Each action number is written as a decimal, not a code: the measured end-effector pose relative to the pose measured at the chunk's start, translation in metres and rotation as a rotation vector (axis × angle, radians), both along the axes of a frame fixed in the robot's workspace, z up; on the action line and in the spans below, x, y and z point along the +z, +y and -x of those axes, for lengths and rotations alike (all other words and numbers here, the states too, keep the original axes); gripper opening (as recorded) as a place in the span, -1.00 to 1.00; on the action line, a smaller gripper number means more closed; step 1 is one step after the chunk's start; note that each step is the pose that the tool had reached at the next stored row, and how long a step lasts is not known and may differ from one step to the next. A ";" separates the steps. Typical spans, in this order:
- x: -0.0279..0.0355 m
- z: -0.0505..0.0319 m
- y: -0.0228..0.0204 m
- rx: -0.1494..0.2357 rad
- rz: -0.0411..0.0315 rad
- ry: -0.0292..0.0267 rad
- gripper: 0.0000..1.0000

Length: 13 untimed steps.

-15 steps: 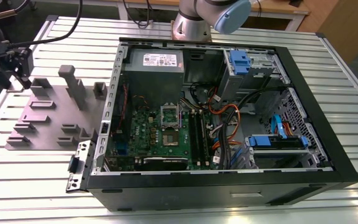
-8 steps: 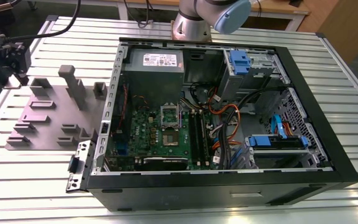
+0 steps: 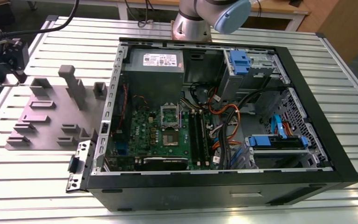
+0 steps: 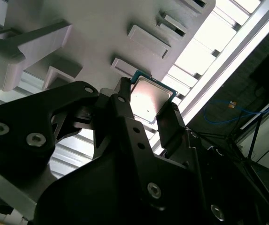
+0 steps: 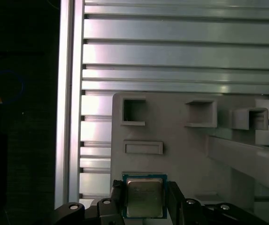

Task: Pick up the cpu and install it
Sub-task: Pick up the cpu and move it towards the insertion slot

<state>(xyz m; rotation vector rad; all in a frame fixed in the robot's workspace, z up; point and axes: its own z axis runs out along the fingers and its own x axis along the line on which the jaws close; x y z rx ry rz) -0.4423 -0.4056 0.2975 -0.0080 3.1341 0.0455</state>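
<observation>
cpu [image 5: 144,198]: silvery top with a dull sheen, thin teal rim
gripper [image 4: 147,99]: matt black, silvery screw heads
fixture [image 3: 54,112]: plain light grey
table [image 3: 36,186]: silvery metal, parallel ribbed stripes
computer case [image 3: 229,191]: black outside, bare grey metal within
motherboard [image 3: 143,126]: green, with black slots
power supply [image 3: 154,77]: grey, white label
drive brackets [image 3: 238,59]: bright blue
cables [image 3: 221,109]: orange, blue and black
arm [image 3: 191,23]: silver, with a pale blue cap
</observation>
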 end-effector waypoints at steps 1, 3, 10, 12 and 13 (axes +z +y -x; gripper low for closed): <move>0.0001 0.0000 0.0000 0.000 -0.0001 -0.0001 -0.06; 0.0002 0.0000 0.0000 0.000 -0.0001 -0.0002 -0.06; 0.0005 0.0000 0.0000 0.000 0.0000 0.0000 -0.06; 0.0010 0.0000 0.0000 0.000 0.0002 0.0004 -0.06; 0.0019 0.0000 0.0000 0.000 0.0004 0.0007 -0.06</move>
